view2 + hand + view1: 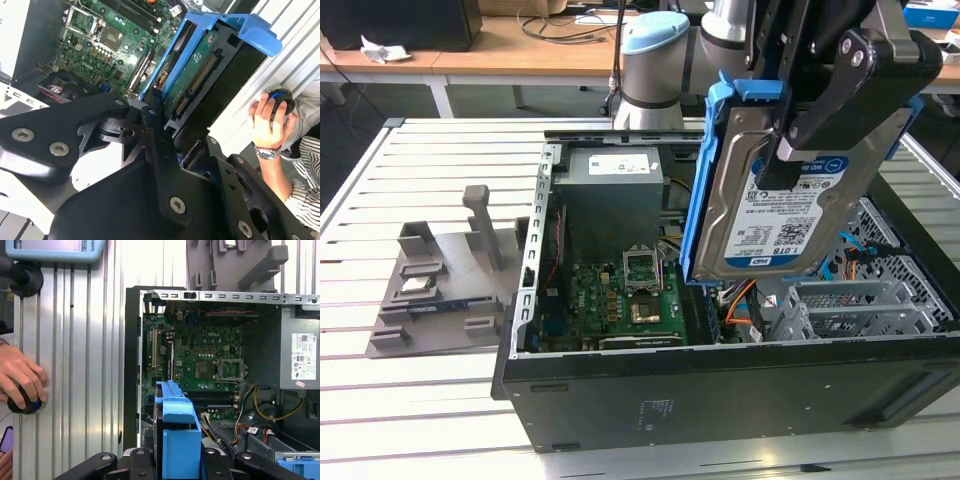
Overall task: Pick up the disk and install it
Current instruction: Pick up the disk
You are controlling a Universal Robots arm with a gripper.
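Disk (775, 225) hangs on edge in its blue carrier frame (705, 190), clamped between the fingers of the gripper (788, 150). It is above the open computer case (720, 400) and near the grey drive cage (865, 305) on the exterior view's right. Orange cables (740, 298) lie just below its lower corner. I judge that a tilted descent could snag those cables or jam the frame against the cage rim, twisting it in the grasp.
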